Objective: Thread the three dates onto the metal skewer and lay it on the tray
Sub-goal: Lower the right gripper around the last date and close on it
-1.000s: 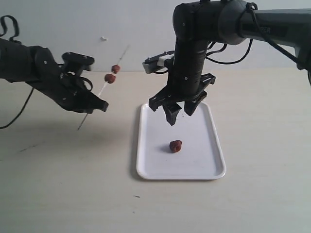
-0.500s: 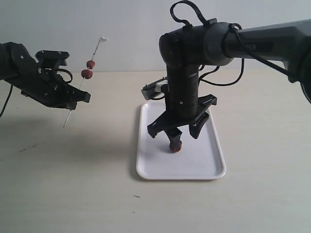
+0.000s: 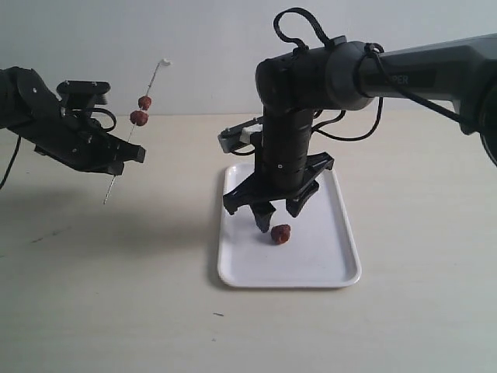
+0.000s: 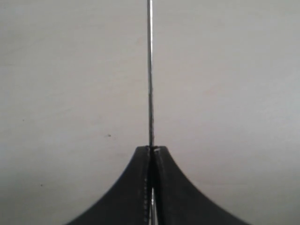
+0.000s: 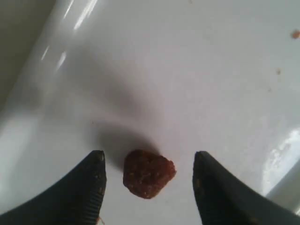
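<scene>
My left gripper (image 3: 130, 155) is shut on the metal skewer (image 3: 124, 149), held tilted in the air over the table at the left. Two dates (image 3: 139, 118) sit on its upper part, one just above the other. In the left wrist view the skewer (image 4: 149, 70) sticks out straight from the shut gripper (image 4: 151, 150). The third date (image 3: 280, 234) lies on the white tray (image 3: 326, 256). My right gripper (image 3: 276, 219) hangs open just over it. In the right wrist view that date (image 5: 148, 172) lies between the open gripper's (image 5: 149, 155) fingertips (image 5: 96, 180), touching neither.
A tiny dark speck (image 3: 218, 315) lies on the table in front of the tray. Small crumbs (image 5: 295, 33) dot the tray (image 5: 187, 70). The right arm's bulky wrist (image 3: 289, 132) stands above the tray's far half. A pale wall closes the back.
The left arm carried the skewer leftward and tilted it more upright, then held still. The right gripper came down over the date on the tray, then shifted slightly left, uncovering the date.
</scene>
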Controlling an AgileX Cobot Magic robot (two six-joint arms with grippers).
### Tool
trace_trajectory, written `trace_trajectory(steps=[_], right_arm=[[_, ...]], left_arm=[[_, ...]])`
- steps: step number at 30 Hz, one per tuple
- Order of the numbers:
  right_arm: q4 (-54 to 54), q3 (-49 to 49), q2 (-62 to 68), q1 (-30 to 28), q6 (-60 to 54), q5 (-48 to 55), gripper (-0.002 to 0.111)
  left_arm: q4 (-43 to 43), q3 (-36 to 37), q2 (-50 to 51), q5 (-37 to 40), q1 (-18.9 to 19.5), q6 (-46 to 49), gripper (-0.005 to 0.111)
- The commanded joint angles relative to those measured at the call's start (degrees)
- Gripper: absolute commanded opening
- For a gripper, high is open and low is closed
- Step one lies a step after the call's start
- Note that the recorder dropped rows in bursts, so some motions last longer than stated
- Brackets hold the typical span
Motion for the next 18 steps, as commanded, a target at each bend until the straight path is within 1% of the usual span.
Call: trace_trajectory(steps=[1,5,12,14,18], right_arm=[[0.53,0.31,1.95,0.18,0.22,-0.72,0.054],[0.53,0.31,3.00,0.18,1.62,-0.44,0.053],[0.53,0.31,3.00,0.18,1.60,0.60,0.044],[0.53,0.31,3.00,0.18,1.60,0.74,0.040],[0.53,0.31,3.00,0.18,1.60,1.02,0.025]], left_arm=[[-0.62,-0.32,-0.43,-0.32,-0.31,0.28,0.000],[-0.62,-0.32,-0.43,-0.67,-0.31,0.28,0.000],[-0.86,-0.32,-0.43,-0.67,-0.31,0.28,0.000],[-0.86,-0.32,-0.43,-0.67,-0.31,0.28,0.000],[-0.86,-0.32,-0.43,-0.67,-0.31,0.28,0.000]])
